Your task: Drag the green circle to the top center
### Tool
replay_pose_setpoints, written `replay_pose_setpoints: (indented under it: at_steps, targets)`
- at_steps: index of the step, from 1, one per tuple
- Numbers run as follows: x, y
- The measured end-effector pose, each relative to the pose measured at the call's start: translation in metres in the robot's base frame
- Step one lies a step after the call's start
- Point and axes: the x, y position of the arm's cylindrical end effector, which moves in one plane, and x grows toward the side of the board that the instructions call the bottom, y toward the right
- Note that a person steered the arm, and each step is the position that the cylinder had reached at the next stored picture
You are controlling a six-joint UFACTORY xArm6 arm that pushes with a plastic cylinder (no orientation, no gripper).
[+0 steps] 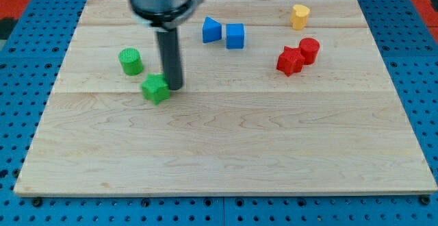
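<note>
Camera view: a pale wooden tabletop (226,151) made of joined planks fills most of the scene, resting on a blue pegboard surface (20,55) dotted with holes. A dark straight rod comes down from a grey round mount at the view's top left. There are no jaws on this arm, so nothing is gripped or held; the rod simply ends in my tip (174,88), which meets the tabletop in the left half of the board.

The green circle (131,61), a short upright cylinder, stands to the view's left of the rod and slightly higher in the view, apart from my tip and not touching it. It sits in the upper left part of the tabletop.

A second green block (156,88), with a jagged, star-like outline, lies just to the view's left of my tip, touching it or very nearly so.

Toward the view's top centre are two blue blocks side by side: a blue wedge-like block (211,30) and a blue cube (235,35), close together.

At the view's upper right, a yellow block (300,16) stands alone near the top edge. Below it, a red cylinder (309,50) and a red star-like block (290,60) sit touching each other.
</note>
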Motion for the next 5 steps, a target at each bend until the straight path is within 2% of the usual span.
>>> replay_pose_setpoints:
  at_steps: [1, 2, 3, 4, 5]
  targets:
    - [-0.019, -0.025]
    - [-0.055, -0.042]
    - [-0.046, -0.088]
    - [-0.085, -0.141]
    - [-0.098, -0.163]
